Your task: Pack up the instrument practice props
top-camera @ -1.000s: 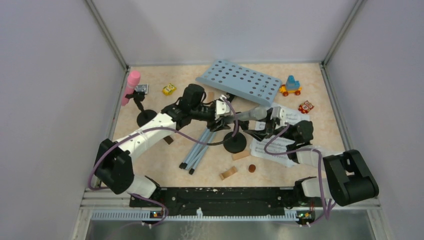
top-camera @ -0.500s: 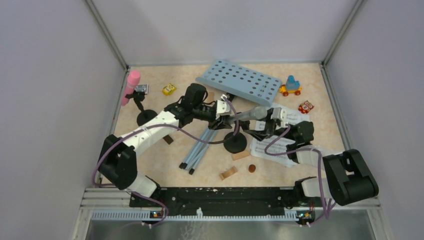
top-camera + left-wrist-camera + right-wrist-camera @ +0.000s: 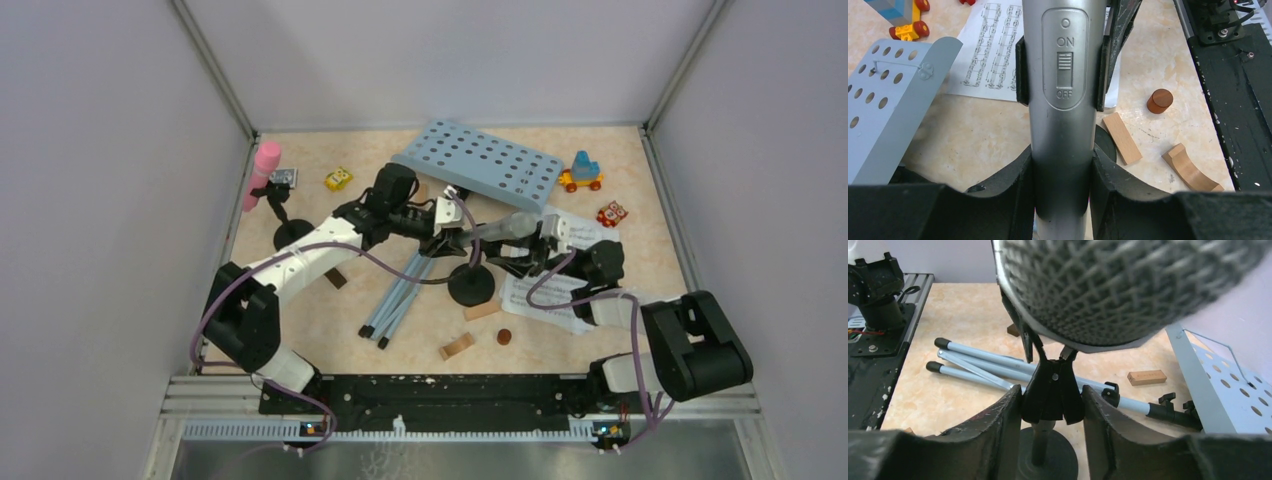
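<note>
the left hand [image 3: 1062, 157] is clenched on the barrel of the silver mic [image 3: 1063, 75], which sits in the clip of a holder [image 3: 1052, 390] standing mid-way across the desk [image 3: 420, 335]. the right hand [image 3: 1052, 405] is clenched on that clip, just under the mesh head. the rack [image 3: 480, 165] is at the back, its legs [image 3: 400, 295] folded beside the holder's base, pages [image 3: 545, 295] lie under the right arm, and the pink mic [image 3: 262, 170] sits in the other holder [image 3: 290, 235] far left.
</note>
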Controlling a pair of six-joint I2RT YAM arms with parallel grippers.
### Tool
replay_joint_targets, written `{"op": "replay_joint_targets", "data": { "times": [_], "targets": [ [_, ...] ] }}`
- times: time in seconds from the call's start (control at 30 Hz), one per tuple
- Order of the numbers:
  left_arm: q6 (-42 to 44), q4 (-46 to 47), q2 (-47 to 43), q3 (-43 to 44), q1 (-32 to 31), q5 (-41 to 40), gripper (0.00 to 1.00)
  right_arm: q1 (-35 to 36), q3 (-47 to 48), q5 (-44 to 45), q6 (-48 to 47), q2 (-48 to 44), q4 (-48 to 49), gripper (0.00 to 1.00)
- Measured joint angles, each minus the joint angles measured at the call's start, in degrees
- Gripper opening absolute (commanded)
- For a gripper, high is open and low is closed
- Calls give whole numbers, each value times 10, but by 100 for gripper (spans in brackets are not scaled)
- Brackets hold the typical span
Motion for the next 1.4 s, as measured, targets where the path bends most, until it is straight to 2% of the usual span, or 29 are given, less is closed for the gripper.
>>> {"op": "replay_joint_targets", "data": {
  "times": [0.03, 0.07, 0.37, 0.53, 0.63, 0.8, 0.93, 1.2, 1.3, 1.4],
  "targets": [
    [0, 0, 1, 1, 1, 0, 0, 0, 0, -2, 0, 1, 0, 3],
    [2, -1, 1, 2, 1, 2, 0, 0, 0, -3, -1, 1, 1, 0],
    [-26, -13, 6, 4, 13, 4, 0, 0, 0, -8, 1, 5, 3, 0],
    [-116, 43, -45, -23, 75, -4, 0, 0, -1, 7, -11, -8, -21, 0],
    [-187, 91, -109, -46, 111, -72, 0, 0, -4, 19, -28, -32, -55, 0],
    [-298, 87, -167, -51, 107, -225, 0, 0, -12, 50, -61, -77, -118, 0],
    [-370, 42, -169, -85, 106, -320, 0, 0, -12, 73, -85, -110, -175, 0],
    [-475, -42, -192, -245, 107, -411, 2, 0, -11, 85, -103, -141, -224, 0],
    [-496, -60, -188, -263, 107, -461, 2, 0, -11, 85, -104, -143, -227, 0],
    [-498, -67, -144, -257, 107, -520, 2, 0, -11, 86, -106, -143, -228, 0]
  ]
}}
